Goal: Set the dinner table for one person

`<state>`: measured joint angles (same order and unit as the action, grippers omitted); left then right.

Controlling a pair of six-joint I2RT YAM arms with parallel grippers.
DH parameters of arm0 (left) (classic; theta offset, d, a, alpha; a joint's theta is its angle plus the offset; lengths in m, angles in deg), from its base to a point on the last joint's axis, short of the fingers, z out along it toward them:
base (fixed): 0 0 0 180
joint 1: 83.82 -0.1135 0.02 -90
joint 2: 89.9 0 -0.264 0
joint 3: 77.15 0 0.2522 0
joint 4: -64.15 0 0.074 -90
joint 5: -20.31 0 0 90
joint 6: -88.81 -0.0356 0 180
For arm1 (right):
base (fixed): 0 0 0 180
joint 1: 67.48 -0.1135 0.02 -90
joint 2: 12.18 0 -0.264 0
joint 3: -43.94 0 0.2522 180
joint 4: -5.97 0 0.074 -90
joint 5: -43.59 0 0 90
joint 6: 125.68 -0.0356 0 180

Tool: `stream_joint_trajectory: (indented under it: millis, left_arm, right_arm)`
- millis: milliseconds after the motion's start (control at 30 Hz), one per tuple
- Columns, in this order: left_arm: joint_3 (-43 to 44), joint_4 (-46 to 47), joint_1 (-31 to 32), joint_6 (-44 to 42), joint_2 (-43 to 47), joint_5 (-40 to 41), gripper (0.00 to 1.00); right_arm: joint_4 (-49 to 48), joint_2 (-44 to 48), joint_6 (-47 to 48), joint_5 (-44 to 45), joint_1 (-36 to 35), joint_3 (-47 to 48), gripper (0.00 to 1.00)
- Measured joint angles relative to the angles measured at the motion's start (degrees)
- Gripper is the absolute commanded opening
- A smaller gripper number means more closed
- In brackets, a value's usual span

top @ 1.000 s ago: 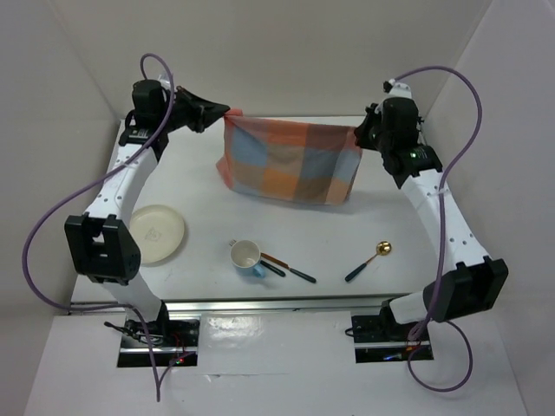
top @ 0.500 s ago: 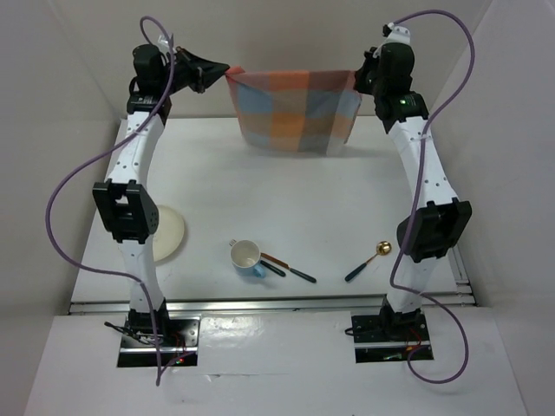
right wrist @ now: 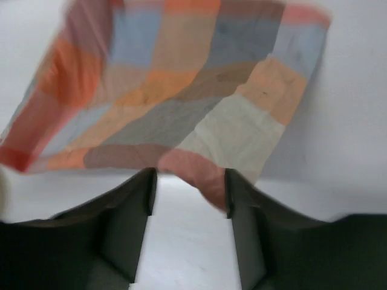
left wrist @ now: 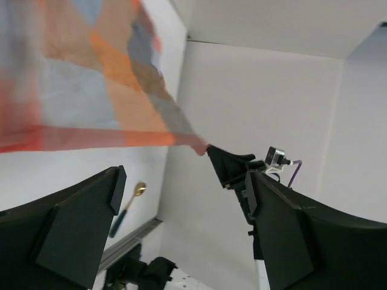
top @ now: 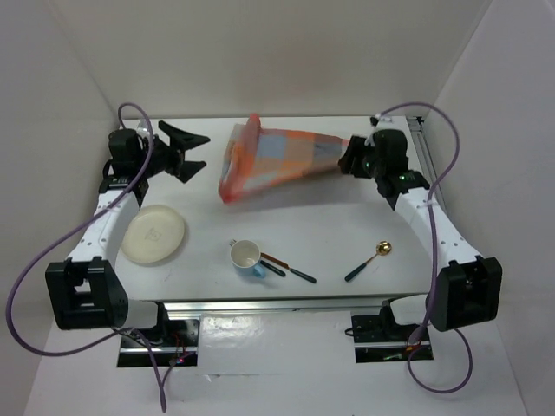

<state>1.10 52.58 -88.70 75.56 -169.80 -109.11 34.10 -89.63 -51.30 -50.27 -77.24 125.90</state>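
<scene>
Dropped since the frame half a second back: orange-and-grey checked cloth mat (top: 276,161), then taut and aloft, now slumped across the far part of the large matte white dinner table (top: 338,221). Left gripper (top: 205,152): fingers spread wide, empty, clear of the cloth, likely to lay it flat. Right gripper (top: 347,159): at the opposite corner, fingers part-spread; hold cannot be told.

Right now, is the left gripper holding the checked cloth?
No, the left gripper is open, its fingers spread and apart from the checked cloth.
</scene>
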Motion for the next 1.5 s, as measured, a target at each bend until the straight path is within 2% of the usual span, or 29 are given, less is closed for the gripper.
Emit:
stream_joint_trajectory:
  millis: [67,100,133,167,200,233,267,300,333,400,433,600,733,833,1000,1167,1500]
  left_arm:
    - [-2.89,-3.85,-0.83,-2.23,2.73,1.38,0.98]
    - [-3.06,-5.60,-1.16,-3.48,3.21,1.99,0.93]
    - [-2.89,-6.78,-1.53,-4.90,3.32,2.56,0.78]
    - [-2.43,-7.98,-1.68,-6.40,3.21,3.32,0.58]
    - [-1.79,-9.09,-1.75,-7.69,2.84,4.02,0.18]
    - [-0.59,-10.43,-1.53,-9.33,2.08,4.83,0.03]
    - [1.27,-11.67,-0.85,-11.43,0.48,5.53,0.00]
    - [3.65,-12.96,0.15,-13.29,-1.38,6.05,0.00]
    - [6.91,-14.49,1.70,-15.63,-4.20,6.45,0.00]
    - [14.62,-17.79,5.62,-20.74,-11.41,8.48,0.00]
    - [18.03,-19.47,7.58,-23.04,-14.84,9.73,0.00]
    - [30.47,-27.67,16.06,-32.09,-32.11,18.86,0.00]
    - [33.66,-32.74,18.32,-36.02,-40.85,25.92,0.00]
    - [33.79,-35.82,18.08,-37.29,-43.76,31.04,0.00]
    - [32.83,-38.27,17.42,-37.57,-44.68,35.71,0.00]
    - [28.46,-34.86,16.96,-36.72,-43.41,36.17,0.00]
    - [12.96,-27.23,16.92,-34.03,-34.03,36.20,0.00]
  right_arm:
    - [1.01,1.79,-0.46,-1.16,-1.05,-6.67,0.97]
    - [1.73,2.19,-0.66,-1.42,-1.84,-9.01,0.99]
    - [2.45,2.49,-0.61,-1.53,-2.58,-10.56,0.99]
    - [3.78,2.82,-0.57,-1.44,-3.19,-11.67,0.99]
    - [4.81,3.15,-0.63,-1.31,-3.76,-12.20,0.99]
    - [5.44,3.72,-0.66,-1.07,-4.09,-12.39,0.87]
    - [5.77,4.42,-0.63,-0.66,-4.15,-12.39,0.72]
    - [5.84,5.18,-1.09,0.26,-4.26,-12.31,0.53]
    - [5.88,5.66,-1.22,0.85,-4.26,-12.04,0.22]
    - [6.16,5.53,-2.40,1.99,-4.26,-10.56,0.03]
    - [6.49,4.39,-2.84,2.40,-4.26,-9.40,0.00]
    - [10.16,-11.10,-5.01,2.73,-4.24,2.47,0.00]
    - [12.94,-26.21,-6.03,1.79,-3.74,11.74,0.00]
    - [15.02,-32.41,-6.47,0.92,-3.37,13.44,0.00]
    - [16.90,-36.61,-7.45,-0.15,-2.45,13.03,0.00]
    - [16.44,-36.81,-7.80,-0.79,-2.19,10.36,0.00]
    - [10.12,-34.40,-9.44,-3.82,-1.49,4.74,0.00]
